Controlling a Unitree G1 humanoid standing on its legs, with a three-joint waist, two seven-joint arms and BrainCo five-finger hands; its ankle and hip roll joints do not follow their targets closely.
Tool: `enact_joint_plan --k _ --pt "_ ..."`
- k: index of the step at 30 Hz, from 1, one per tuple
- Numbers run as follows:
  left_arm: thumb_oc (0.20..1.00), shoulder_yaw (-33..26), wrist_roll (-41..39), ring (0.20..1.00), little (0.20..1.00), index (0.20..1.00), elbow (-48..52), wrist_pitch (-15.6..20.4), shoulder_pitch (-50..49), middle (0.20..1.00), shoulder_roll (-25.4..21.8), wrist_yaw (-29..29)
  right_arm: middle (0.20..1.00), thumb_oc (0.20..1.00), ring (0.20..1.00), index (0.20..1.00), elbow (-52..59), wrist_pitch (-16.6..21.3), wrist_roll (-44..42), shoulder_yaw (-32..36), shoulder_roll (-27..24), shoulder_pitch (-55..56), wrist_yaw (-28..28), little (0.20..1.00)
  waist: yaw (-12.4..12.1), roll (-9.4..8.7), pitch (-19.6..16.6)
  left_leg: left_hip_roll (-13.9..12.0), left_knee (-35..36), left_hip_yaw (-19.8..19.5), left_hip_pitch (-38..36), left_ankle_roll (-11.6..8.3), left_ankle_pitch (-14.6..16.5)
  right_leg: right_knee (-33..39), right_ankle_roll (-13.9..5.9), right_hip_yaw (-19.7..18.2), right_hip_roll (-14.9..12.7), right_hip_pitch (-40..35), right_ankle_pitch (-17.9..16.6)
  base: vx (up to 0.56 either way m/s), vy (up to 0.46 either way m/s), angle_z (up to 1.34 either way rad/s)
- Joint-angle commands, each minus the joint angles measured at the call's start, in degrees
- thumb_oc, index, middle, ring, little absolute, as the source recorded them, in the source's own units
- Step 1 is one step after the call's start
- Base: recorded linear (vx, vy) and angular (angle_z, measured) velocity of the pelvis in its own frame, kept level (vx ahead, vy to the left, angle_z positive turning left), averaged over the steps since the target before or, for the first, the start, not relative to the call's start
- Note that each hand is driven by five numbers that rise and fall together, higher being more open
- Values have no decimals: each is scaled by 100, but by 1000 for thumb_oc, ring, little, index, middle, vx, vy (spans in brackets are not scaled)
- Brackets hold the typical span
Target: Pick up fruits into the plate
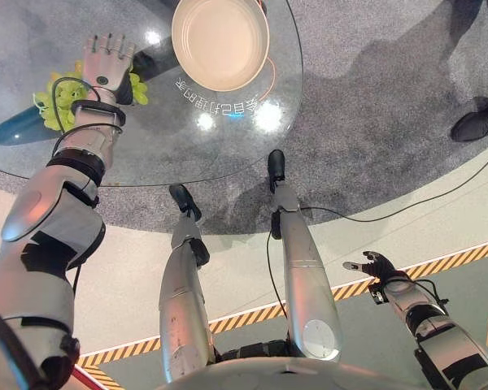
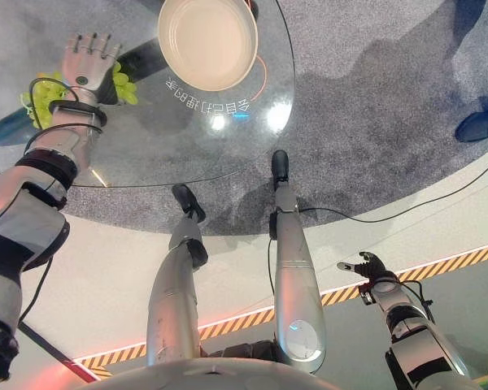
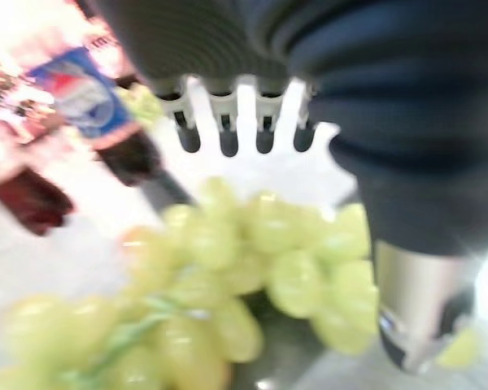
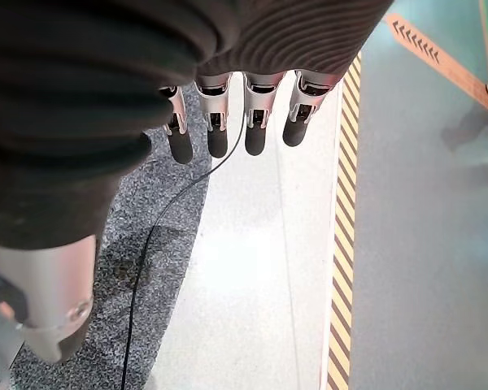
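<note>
A bunch of green grapes (image 1: 53, 101) lies on the left side of the round glass table (image 1: 187, 138). My left hand (image 1: 106, 61) hovers flat over the bunch, fingers straight and open. In the left wrist view the grapes (image 3: 228, 276) sit just under the palm, between the fingers (image 3: 228, 122) and the thumb, and nothing is curled round them. The empty cream plate (image 1: 220, 41) stands at the table's far side, to the right of the hand. My right hand (image 1: 374, 264) hangs just above table height over the floor, away from the table, with its fingers (image 4: 220, 122) relaxed and open.
A dark bottle with a blue label (image 3: 81, 97) stands beyond the grapes. A person's dark shoe (image 1: 476, 123) rests on the grey carpet to the right of the table. Yellow-and-black tape (image 1: 439, 264) runs across the floor near my right hand.
</note>
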State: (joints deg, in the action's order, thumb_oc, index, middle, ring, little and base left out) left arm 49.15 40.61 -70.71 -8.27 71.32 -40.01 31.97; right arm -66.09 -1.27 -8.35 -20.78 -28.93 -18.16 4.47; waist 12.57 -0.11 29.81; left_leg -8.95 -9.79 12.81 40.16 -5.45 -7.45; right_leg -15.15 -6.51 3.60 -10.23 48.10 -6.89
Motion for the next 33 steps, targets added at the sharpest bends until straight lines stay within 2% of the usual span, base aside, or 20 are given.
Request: enact_joint_plan --k 1,3,4,8,12,17,23,30,33 --pt "1000 -483 368 1000 1000 1000 -336 -391 149 1000 -416 399 1000 1000 1000 1000 90 -183 -219 -85 -105 367 53 1000 -24 -214 -1 231 -846 125 563 -53 588 -199 118 319 370 -21 440 -72 -22 6" --pt "1000 -552 382 1000 1000 1000 -422 -579 130 1000 -435 467 1000 1000 1000 1000 69 -187 -239 -92 -103 358 63 1000 -34 -224 -1 236 -822 115 564 -53 575 -188 124 325 376 -24 438 -6 -8 4" --pt "1000 -555 369 1000 1000 1000 -456 -634 75 1000 -421 468 1000 1000 1000 1000 43 -174 -250 -111 -100 405 58 1000 -45 -217 -1 224 -882 49 451 -108 765 -260 79 314 387 -139 622 65 5 2" --pt "1000 -600 477 1000 1000 1000 -564 -642 -9 1000 -431 344 1000 1000 1000 1000 -8 -117 -267 -81 -109 426 52 1000 -52 -217 -1 222 -915 31 475 -109 782 -289 85 311 390 -119 637 17 3 0" --pt "1000 -540 672 1000 1000 1000 -578 -453 -36 1000 -393 -20 1000 1000 1000 1000 -4 -124 -276 -57 -115 386 74 1000 -40 -218 -1 221 -882 50 480 -108 769 -258 78 305 395 -109 613 0 0 0" --pt "1000 -388 599 1000 1000 1000 -576 -283 8 1000 -337 -154 1000 1000 1000 1000 11 -149 -260 -40 -153 360 87 1000 7 -224 -1 195 -870 82 521 -112 761 -259 60 270 401 -56 602 4 6 0" --pt "1000 -264 270 1000 1000 1000 -501 -317 145 1000 -328 -141 1000 1000 1000 1000 4 -126 -266 -40 -187 411 87 1000 46 -229 -1 173 -887 107 564 -108 772 -290 68 224 429 1 622 0 0 0" --pt "1000 -419 -47 1000 1000 1000 -524 -203 199 1000 -305 -95 1000 1000 1000 1000 -71 -98 -214 -59 -160 496 34 1000 58 -289 -1 139 -954 115 588 -118 790 -300 69 242 425 10 611 0 0 0" --pt "1000 -427 -155 1000 1000 1000 -597 -77 219 1000 -331 -164 1000 1000 1000 1000 -84 -112 -263 -54 -152 516 45 1000 61 -325 -1 155 -1123 87 657 -92 887 -323 79 240 419 49 597 0 0 0"
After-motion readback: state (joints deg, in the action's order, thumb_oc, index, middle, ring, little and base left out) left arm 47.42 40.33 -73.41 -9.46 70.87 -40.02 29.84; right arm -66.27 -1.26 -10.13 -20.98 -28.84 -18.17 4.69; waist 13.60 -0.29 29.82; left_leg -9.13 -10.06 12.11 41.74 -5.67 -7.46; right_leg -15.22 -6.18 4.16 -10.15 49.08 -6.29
